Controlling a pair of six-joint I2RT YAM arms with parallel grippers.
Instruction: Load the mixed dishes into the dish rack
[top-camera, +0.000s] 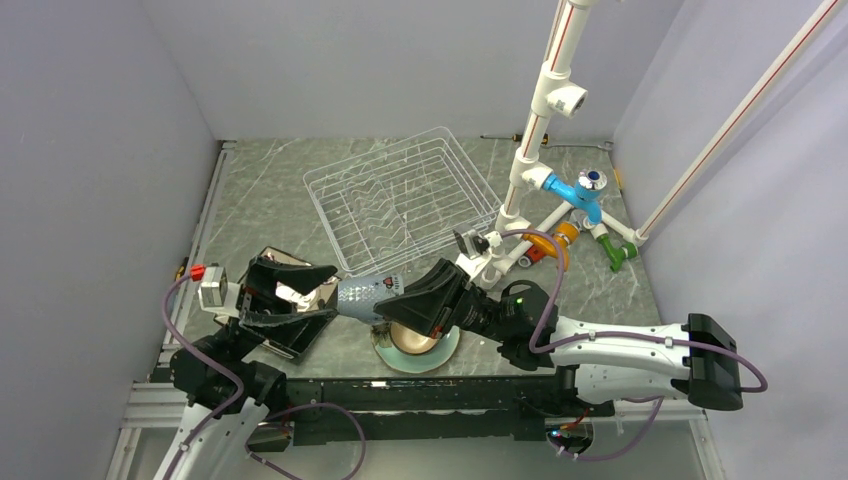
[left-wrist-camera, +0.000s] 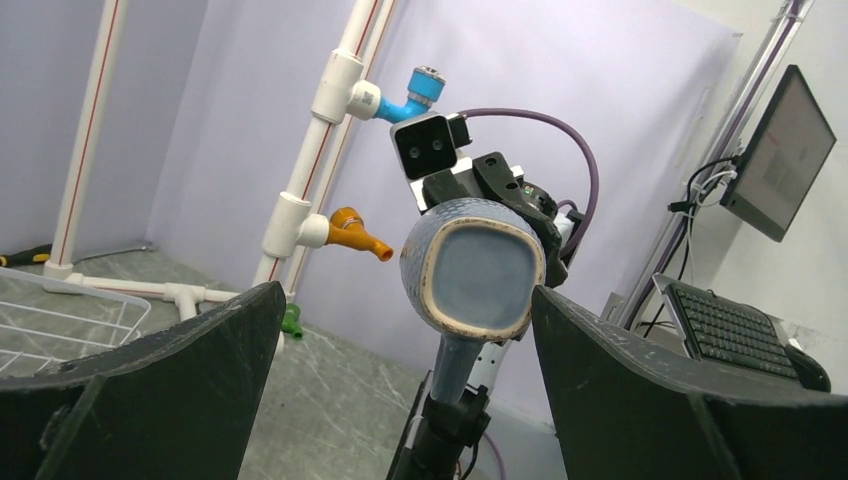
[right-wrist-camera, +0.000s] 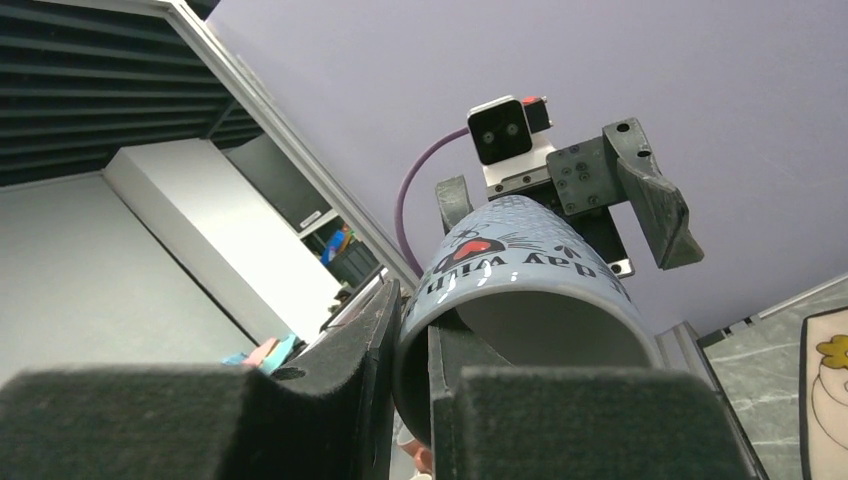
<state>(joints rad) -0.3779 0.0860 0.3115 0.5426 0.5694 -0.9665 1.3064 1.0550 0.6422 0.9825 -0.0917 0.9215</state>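
Observation:
The small grey mug (top-camera: 368, 297) hangs on its side above the table, between my two grippers. My right gripper (top-camera: 402, 302) is shut on its rim, one finger inside and one outside, as the right wrist view (right-wrist-camera: 412, 310) shows on the mug (right-wrist-camera: 530, 270). My left gripper (top-camera: 325, 293) is open, its fingers either side of the mug's base (left-wrist-camera: 475, 265) without touching; the handle points down. The pale green round plate (top-camera: 445, 350) lies under the right gripper. The white wire dish rack (top-camera: 400, 200) stands behind. A corner of the cream floral plate (right-wrist-camera: 825, 390) shows.
The white pipe stand (top-camera: 530, 170) with blue, orange and green fittings stands right of the rack. The cream square plate (top-camera: 300, 338) with a dark rim lies under my left gripper. The brown bowl sits on the pale green plate. Grey walls close in the table on three sides.

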